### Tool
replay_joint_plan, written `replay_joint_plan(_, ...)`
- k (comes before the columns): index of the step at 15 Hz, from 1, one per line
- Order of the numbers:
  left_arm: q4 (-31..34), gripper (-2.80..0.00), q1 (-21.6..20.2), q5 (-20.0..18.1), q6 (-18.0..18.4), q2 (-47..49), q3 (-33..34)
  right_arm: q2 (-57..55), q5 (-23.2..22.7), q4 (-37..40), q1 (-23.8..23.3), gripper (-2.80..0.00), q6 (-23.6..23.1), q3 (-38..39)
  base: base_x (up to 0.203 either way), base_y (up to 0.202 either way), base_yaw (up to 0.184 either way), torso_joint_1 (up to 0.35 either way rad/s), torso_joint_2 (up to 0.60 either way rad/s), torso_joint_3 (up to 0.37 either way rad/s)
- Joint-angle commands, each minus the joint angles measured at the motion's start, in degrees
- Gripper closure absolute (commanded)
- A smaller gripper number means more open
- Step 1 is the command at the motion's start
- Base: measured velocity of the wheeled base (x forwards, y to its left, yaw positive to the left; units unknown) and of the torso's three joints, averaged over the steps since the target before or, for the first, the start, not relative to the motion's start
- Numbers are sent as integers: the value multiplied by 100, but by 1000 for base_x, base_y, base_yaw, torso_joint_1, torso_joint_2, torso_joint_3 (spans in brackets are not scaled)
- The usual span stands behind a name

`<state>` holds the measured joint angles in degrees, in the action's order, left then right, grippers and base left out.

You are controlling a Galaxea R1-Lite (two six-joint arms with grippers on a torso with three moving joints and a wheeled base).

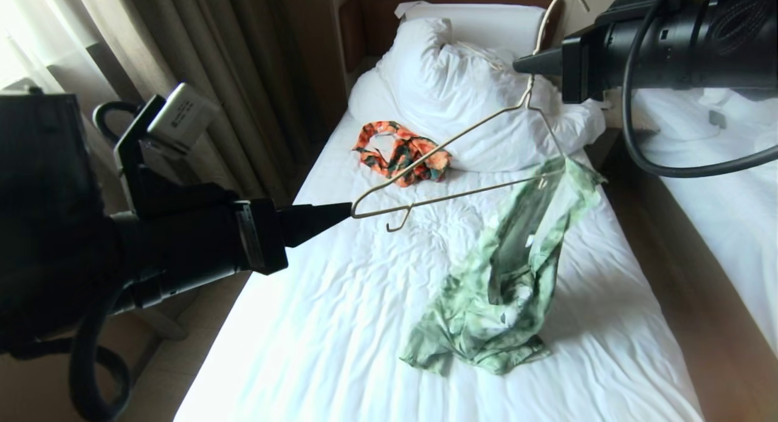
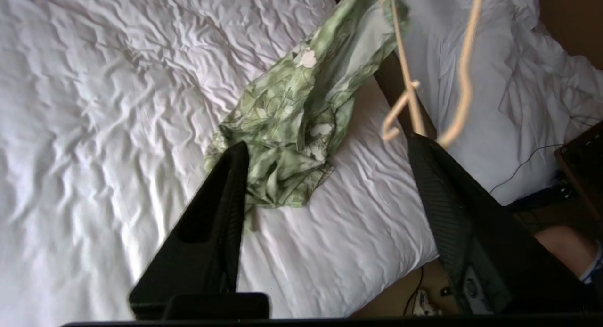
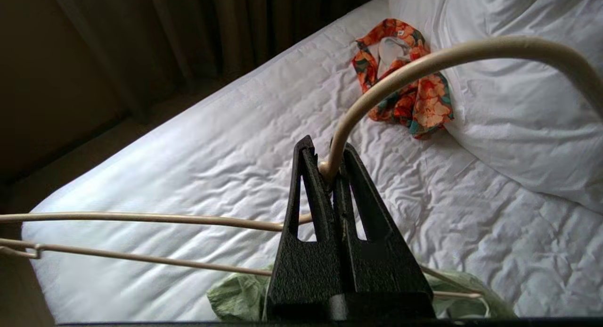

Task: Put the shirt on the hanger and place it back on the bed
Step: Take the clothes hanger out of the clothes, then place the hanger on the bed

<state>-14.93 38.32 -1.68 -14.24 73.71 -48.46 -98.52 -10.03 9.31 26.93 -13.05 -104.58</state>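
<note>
The cream wire hanger (image 1: pixel 450 197) hangs in the air over the bed (image 1: pixel 340 325), tilted. My right gripper (image 1: pixel 516 64) is shut on its neck just below the hook, as the right wrist view shows (image 3: pixel 328 155). The green flowered shirt (image 1: pixel 516 276) hangs by one part from the hanger's right end, and the rest lies crumpled on the sheet. My left gripper (image 1: pixel 347 211) is at the hanger's left corner. In the left wrist view it (image 2: pixel 327 143) stands open, with the hanger (image 2: pixel 464 72) by one fingertip and the shirt (image 2: pixel 292 115) below.
An orange-and-green garment (image 1: pixel 404 154) lies near the white pillows (image 1: pixel 462 87). Curtains (image 1: pixel 213 75) hang to the left of the bed. A second white bed (image 1: pixel 729 215) stands to the right across a narrow strip of floor. A person's leg (image 2: pixel 565 247) shows by that bed.
</note>
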Motion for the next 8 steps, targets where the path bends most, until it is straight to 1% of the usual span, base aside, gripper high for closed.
replay_joint_plan(1,-59,0,-5,6,-25,-308,340,-50,-1,-209,41,0,-5,204,0,0,0,0,0,0)
replay_joint_plan(3,-213,0,-117,2,-102,-593,672,-118,6,-298,49,0,-1,293,0,0,0,0,0,0)
replay_joint_plan(6,-214,0,-496,-28,-130,-1159,1199,-284,15,-306,46,0,13,350,0,0,0,0,0,0)
replay_joint_plan(8,-204,0,-583,-26,-137,-1503,1579,-477,185,-299,13,0,92,473,0,0,0,0,0,0)
